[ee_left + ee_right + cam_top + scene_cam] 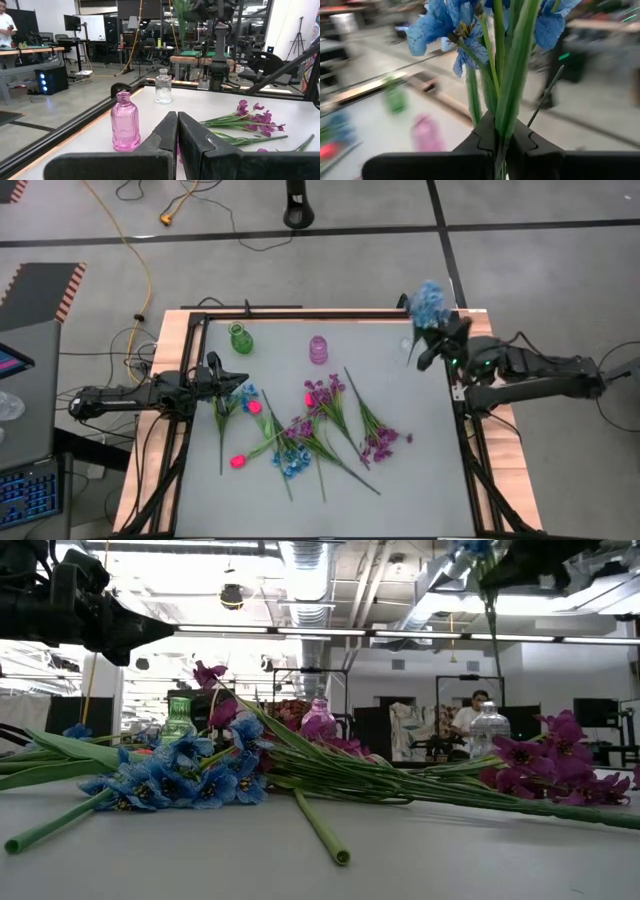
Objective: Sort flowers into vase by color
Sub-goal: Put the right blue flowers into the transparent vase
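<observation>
On the grey desk (420, 480) lie purple flowers (380, 442), blue ones and pink buds (238, 462), stems crossing. The right end effector (432, 340) pinches a blue sprig (429, 302) near the far right corner, stem roughly upright, its lower end hidden. The left end effector (236, 377), pressed together, hangs at the left edge.

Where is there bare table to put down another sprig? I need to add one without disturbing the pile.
Free: the near strip of the table below the flower pile, and the right side between the purple sprig and the table's edge. Crowded: the centre, and the left by the left gripper.
</observation>
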